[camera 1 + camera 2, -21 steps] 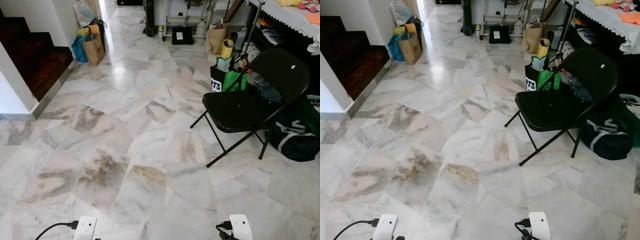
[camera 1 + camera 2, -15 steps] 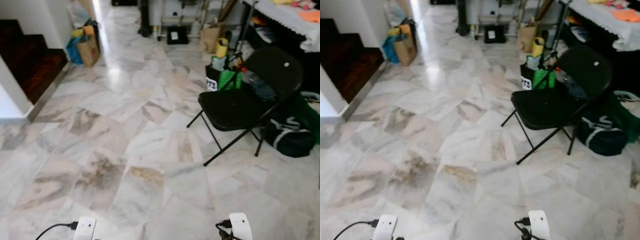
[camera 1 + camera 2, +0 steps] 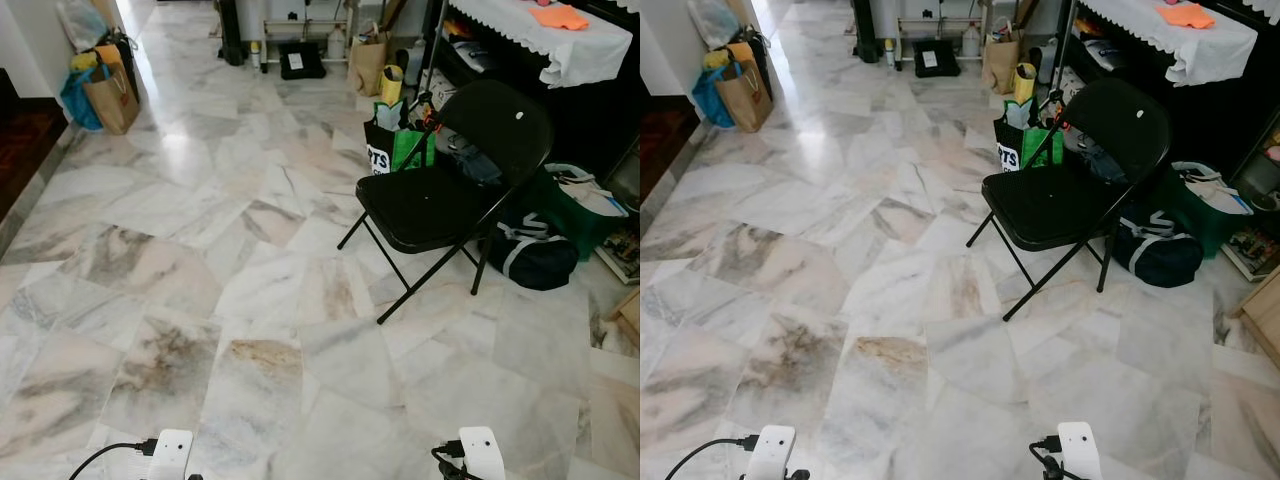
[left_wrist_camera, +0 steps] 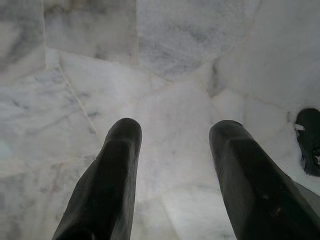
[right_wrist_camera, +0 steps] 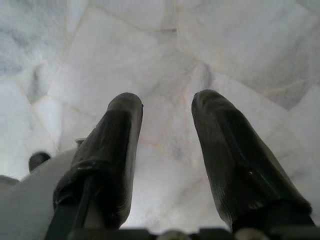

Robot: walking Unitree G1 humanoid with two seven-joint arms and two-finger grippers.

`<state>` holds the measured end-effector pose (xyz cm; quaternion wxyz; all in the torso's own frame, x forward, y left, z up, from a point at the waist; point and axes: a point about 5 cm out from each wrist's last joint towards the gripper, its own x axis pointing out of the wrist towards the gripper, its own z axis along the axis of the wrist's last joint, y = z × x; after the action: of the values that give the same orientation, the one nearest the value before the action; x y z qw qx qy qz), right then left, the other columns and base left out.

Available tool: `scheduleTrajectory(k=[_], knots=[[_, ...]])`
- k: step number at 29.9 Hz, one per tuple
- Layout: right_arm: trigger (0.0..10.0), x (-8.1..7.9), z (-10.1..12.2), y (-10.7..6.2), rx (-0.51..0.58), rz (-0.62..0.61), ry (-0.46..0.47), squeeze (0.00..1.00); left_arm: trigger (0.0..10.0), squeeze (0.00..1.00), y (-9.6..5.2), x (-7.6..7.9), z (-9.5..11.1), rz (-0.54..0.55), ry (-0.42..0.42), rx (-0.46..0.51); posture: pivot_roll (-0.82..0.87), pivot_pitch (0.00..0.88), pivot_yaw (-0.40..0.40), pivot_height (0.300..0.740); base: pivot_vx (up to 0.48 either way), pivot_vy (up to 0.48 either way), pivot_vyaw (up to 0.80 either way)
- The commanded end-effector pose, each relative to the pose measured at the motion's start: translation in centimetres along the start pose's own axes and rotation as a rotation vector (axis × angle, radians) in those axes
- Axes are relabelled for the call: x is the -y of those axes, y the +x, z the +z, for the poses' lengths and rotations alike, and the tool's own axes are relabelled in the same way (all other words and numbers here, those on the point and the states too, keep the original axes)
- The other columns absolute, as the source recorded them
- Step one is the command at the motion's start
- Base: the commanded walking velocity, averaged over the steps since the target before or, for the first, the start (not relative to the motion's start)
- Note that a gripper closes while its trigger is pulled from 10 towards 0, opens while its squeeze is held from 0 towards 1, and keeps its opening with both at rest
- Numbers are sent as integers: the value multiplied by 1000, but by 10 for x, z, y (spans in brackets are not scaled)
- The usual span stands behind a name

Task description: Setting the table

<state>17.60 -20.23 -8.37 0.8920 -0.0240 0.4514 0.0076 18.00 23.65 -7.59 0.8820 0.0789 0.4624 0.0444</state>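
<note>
Standing half cut off, table (image 3: 560, 45) behind folding chair (image 3: 450, 190).

Ahead of me the marble floor (image 3: 200, 230) lies wide and bare, so I have open passage straight on and to the left. On the right a black folding chair (image 3: 450, 190) juts out into that room, its legs splayed over the tiles. Behind and beside it, shopping bags (image 3: 398, 150) and a dark duffel bag (image 3: 530, 258) crowd the gap up to the cloth-covered table (image 3: 560, 45). Far left, paper and blue bags (image 3: 100, 88) sit by the wall. Both my grippers hang over bare tile, fingers (image 4: 107, 175) spread, nothing between them.
</note>
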Motion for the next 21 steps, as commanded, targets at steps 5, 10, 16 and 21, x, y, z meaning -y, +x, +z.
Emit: scheduleTrajectory(k=[5,10,16,21], knots=[[10000,-14,-9,0,-19,9,299,0,10000,0,0,9,1,-4,-15,54,155,0,-124,740,0,-191,-800],[10000,-11,-9,0,-15,-8,310,0,10000,0,0,7,5,-4,-48,71,158,0,-124,740,0,-65,-800],[10000,-11,-8,0,-19,-9,297,0,10000,0,0,6,8,4,-47,69,159,0,-123,740,0,0,-800],[10000,-11,-7,1,-19,-10,294,0,10000,0,1,7,9,-7,-41,73,159,0,-120,740,0,0,-800]])
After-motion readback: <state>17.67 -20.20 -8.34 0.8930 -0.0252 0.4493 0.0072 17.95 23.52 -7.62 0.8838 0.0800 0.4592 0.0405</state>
